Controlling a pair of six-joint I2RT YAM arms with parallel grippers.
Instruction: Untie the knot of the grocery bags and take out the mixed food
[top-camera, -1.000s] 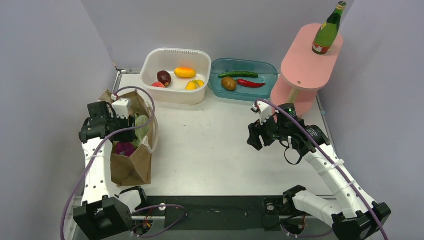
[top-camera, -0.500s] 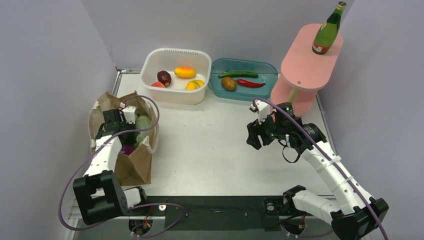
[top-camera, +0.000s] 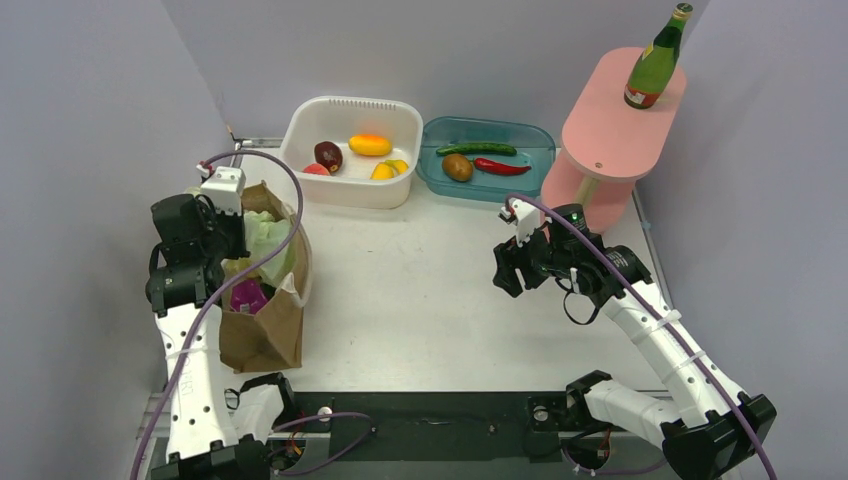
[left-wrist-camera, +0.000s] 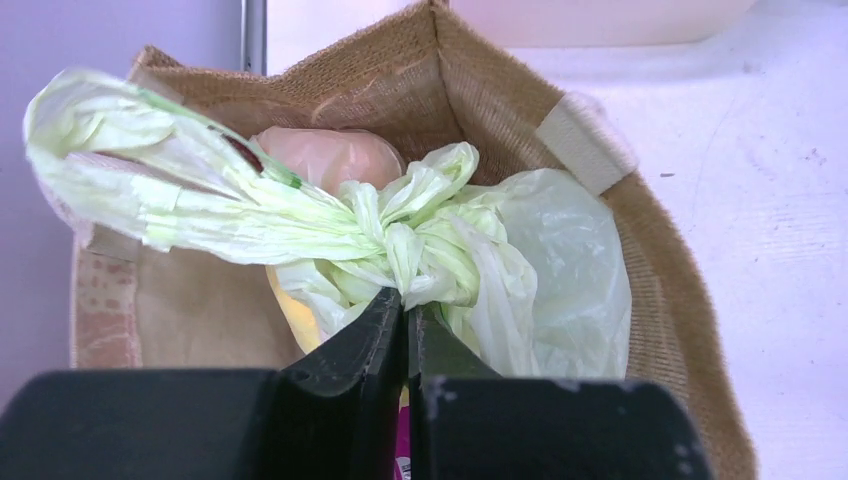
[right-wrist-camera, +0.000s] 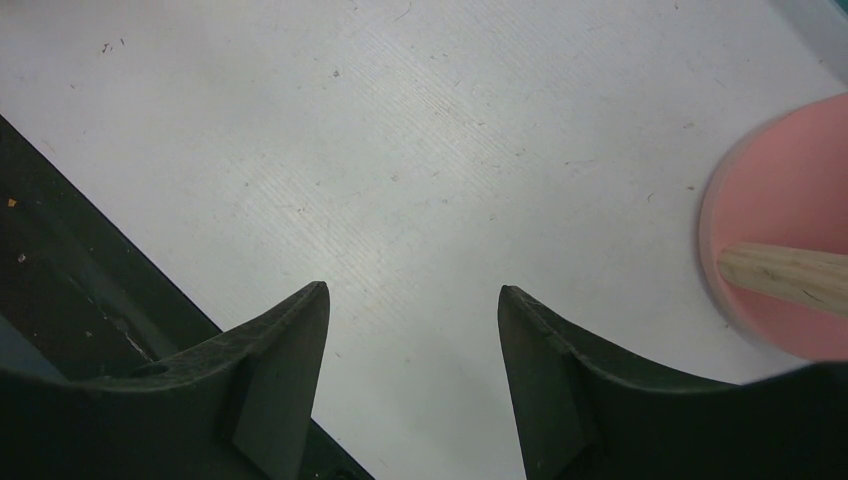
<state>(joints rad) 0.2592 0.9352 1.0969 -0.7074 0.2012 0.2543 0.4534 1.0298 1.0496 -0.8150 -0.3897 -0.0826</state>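
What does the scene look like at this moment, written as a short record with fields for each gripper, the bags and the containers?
Left gripper: shut, pinching the green plastic bag just under its knot
Right gripper: open, empty, over bare table
Knot state: tied
Paper bag: upright, plastic bag inside
White tub: fruit
Teal tray: cucumber, chilli, round brown item
Bottle: upright on pink stand

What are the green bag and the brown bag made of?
The green bag looks like thin plastic: crinkly, a bit see-through, knotted. The brown bag looks like rough woven cloth, maybe jute, or stiff paper: matte, with a visible weave.
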